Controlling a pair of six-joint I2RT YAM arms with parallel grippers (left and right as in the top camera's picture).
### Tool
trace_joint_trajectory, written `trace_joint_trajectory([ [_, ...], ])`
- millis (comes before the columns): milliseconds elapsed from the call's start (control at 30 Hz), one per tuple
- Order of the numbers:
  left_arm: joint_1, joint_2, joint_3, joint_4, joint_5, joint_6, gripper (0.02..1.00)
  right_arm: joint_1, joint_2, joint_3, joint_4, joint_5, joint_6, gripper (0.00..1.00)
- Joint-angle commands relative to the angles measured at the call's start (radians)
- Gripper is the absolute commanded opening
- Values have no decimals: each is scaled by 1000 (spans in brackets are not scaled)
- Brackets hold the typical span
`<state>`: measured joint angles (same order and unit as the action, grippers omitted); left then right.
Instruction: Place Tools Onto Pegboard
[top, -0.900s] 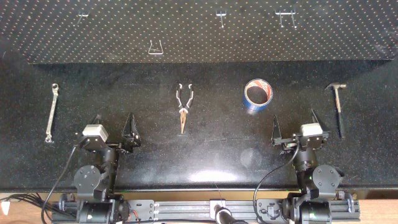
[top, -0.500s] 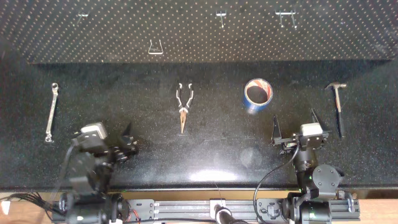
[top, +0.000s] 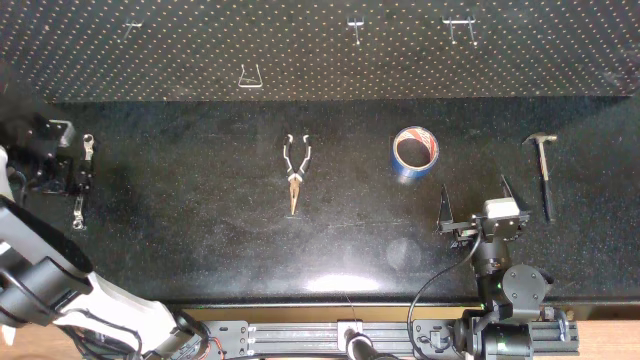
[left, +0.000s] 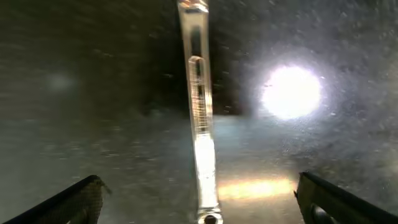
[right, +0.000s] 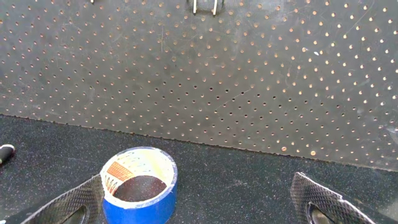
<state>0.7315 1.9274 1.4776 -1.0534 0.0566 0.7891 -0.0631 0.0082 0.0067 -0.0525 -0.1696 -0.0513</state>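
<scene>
Wrench (left: 200, 124) lay flat at the left of the table (top: 200, 230), beneath the left gripper (left: 199, 186), spread wide and empty; the thin, flush shank risked slipping free if the gripper closed too high.

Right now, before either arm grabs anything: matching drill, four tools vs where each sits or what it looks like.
Things:
1. wrench
2. pliers
3. tape roll
4. hammer

Places or states:
A. blue, lying between the pliers and the hammer
B. far right, head toward the pegboard
C. far left, beneath the open left claw
D. centre, tip pointing away from the pegboard

Pairs: 1-C, 2-D, 3-A, 4-B.
</scene>
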Motion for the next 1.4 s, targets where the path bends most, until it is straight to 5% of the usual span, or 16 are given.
trace_joint_trajectory([
  [33,-18,-3,-34,24,5,-105,991,7,-7,-3,-3,2,-6,985],
  [200,-5,-57,-209,153,-5,-104,969,7,-7,-3,-3,2,-6,985],
  [267,-5,-54,-209,154,-114,-54,974,7,-7,-3,-3,2,-6,985],
  [500,-10,12,-212,202,-77,-56,954,7,-7,-3,-3,2,-6,985],
  [533,-12,12,-212,202,-67,-56,884,7,-7,-3,-3,2,-6,985],
  [567,-12,12,-212,203,-52,-74,682,7,-7,-3,-3,2,-6,982],
  [600,-12,13,-212,207,-52,-103,235,7,-7,-3,-3,2,-6,985],
  [633,-12,13,-219,216,-44,-105,29,7,-7,-3,-3,2,-6,985],
  [767,-12,-9,-259,249,-43,-233,29,7,-7,-3,-3,2,-6,982],
  [800,-12,-114,-259,219,-44,-332,29,7,-7,-3,-3,2,-6,985],
  [967,-106,-668,-300,66,-15,-348,29,7,-7,-3,-3,2,-6,985],
  [1100,-436,-1069,-697,459,-14,-677,27,7,-7,-3,-3,2,-6,985],
  [1400,-485,-958,-755,818,31,-616,27,7,-7,-3,-3,2,-6,985],
])
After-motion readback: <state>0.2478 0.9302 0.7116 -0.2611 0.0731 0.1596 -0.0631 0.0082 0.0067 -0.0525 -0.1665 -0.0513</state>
